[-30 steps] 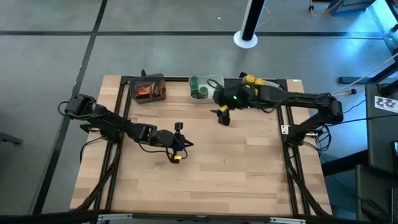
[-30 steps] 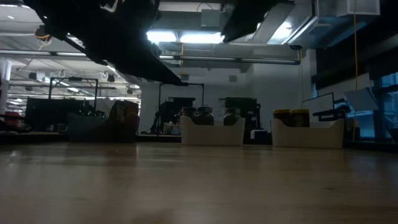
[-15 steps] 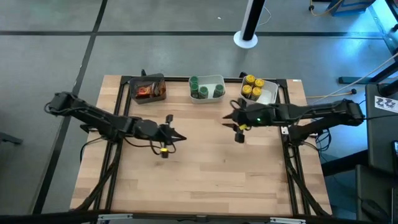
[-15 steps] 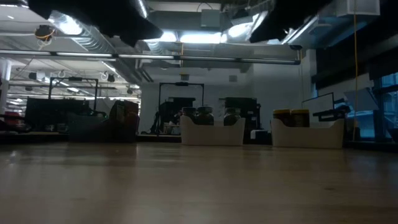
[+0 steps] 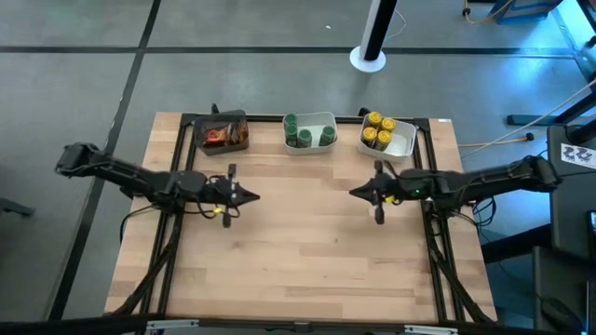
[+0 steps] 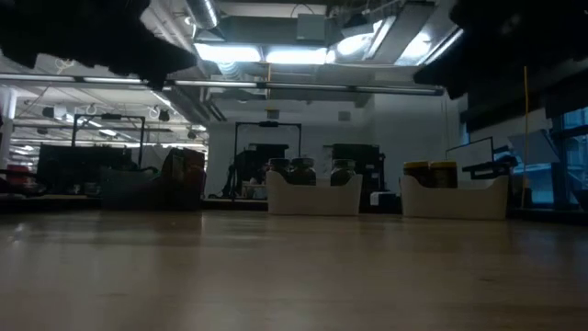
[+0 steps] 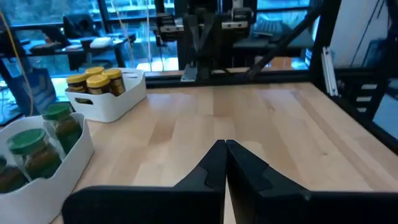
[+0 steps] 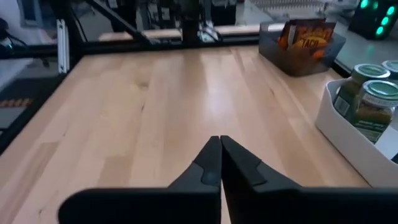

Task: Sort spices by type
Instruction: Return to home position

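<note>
Wooden table (image 5: pixel 307 242) carries 3 bins (image 5: pixel 309 151): packets (image 5: pixel 216 137), green-lidded jars (image 5: pixel 304 138), yellow-lidded jars (image 5: pixel 375 136).

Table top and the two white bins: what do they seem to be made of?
Table top: looks like wood, pale strips with visible grain and seams, matte. Middle white bin and right white bin: probably plastic, going by smooth walls, rounded corners and a slight sheen; the pictures cannot confirm it.
</note>
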